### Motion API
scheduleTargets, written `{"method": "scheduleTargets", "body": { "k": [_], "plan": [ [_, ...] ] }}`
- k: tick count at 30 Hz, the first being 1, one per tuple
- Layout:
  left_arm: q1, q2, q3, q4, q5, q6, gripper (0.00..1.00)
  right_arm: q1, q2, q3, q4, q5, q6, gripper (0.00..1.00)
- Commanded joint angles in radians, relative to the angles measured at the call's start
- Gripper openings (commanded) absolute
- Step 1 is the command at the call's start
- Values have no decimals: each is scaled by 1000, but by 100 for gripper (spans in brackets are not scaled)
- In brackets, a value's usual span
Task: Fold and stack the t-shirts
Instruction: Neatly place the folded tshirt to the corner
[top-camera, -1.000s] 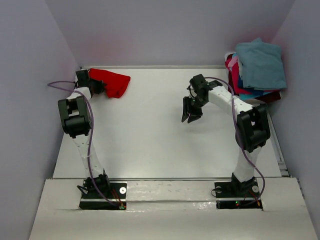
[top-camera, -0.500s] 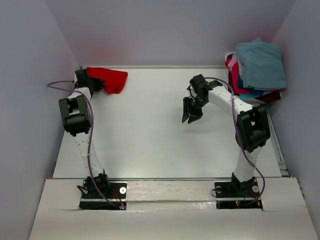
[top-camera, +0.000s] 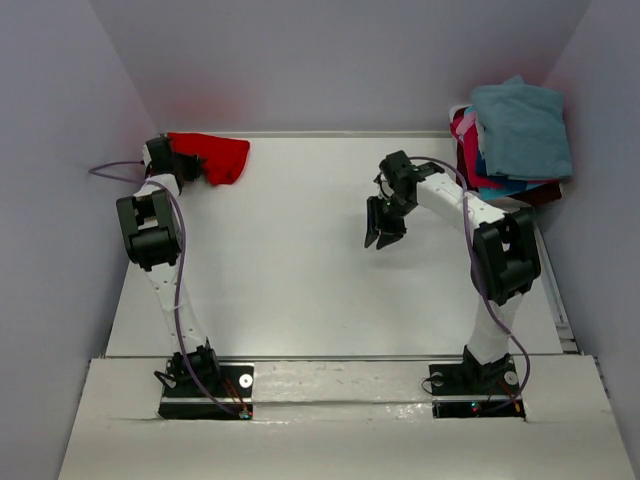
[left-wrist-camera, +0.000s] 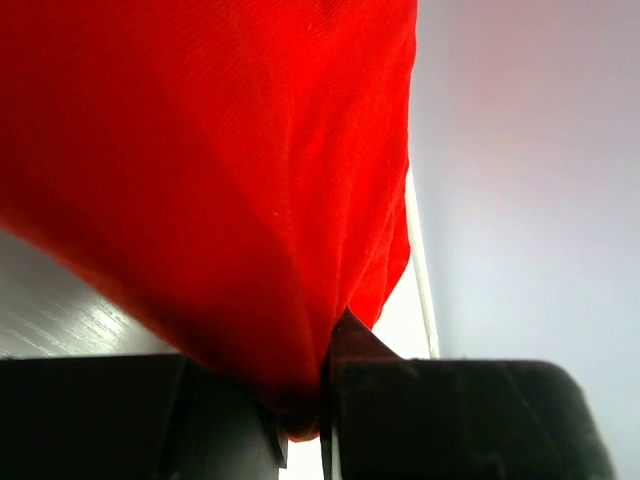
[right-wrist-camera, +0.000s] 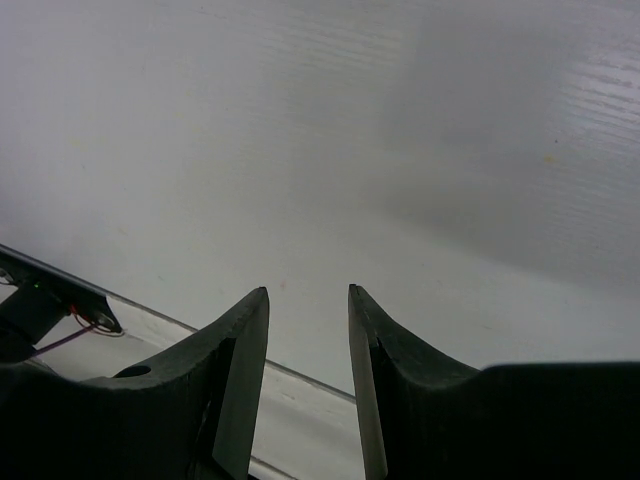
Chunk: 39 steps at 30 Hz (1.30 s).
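Note:
A bright red t-shirt (top-camera: 215, 156) lies folded at the table's far left corner, pinched in my left gripper (top-camera: 183, 160), which is shut on it. In the left wrist view the red t-shirt (left-wrist-camera: 220, 180) fills most of the picture and its lowest fold is caught in the left gripper (left-wrist-camera: 305, 415). A pile of t-shirts (top-camera: 512, 140) rests at the far right with a teal-blue one on top and pink, blue and dark maroon edges below. My right gripper (top-camera: 383, 235) hovers over the table right of centre, open and holding nothing; the right gripper (right-wrist-camera: 308, 300) shows only bare tabletop between its fingers.
The white table (top-camera: 300, 280) is walled by grey panels on the left, back and right. A raised white rim (left-wrist-camera: 420, 270) runs along the table's far edge beside the red cloth. The arm bases (top-camera: 205, 385) sit at the near edge.
My left gripper has carried the red t-shirt further toward the far left corner, and the cloth now lies closer to the back wall. The right arm has barely moved.

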Motion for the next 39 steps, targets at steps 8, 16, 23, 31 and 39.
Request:
{"method": "scheduleTargets", "body": {
  "k": [8, 16, 23, 31, 39],
  "plan": [
    [26, -60, -45, 60, -23, 19, 32, -6, -66, -39, 19, -12, 3, 43],
    [26, -166, -149, 16, -37, 65, 99, -6, -99, -117, 102, -55, 31, 43],
    [26, -290, -217, -41, -72, 114, 99, -6, -138, -185, 165, -75, 47, 43],
    [26, -531, -326, -155, -134, 251, 99, -6, -174, -252, 234, -96, 64, 43],
    [26, -441, -124, -228, -36, 344, 99, -6, -181, -283, 272, -115, 84, 43]
  ]
}}
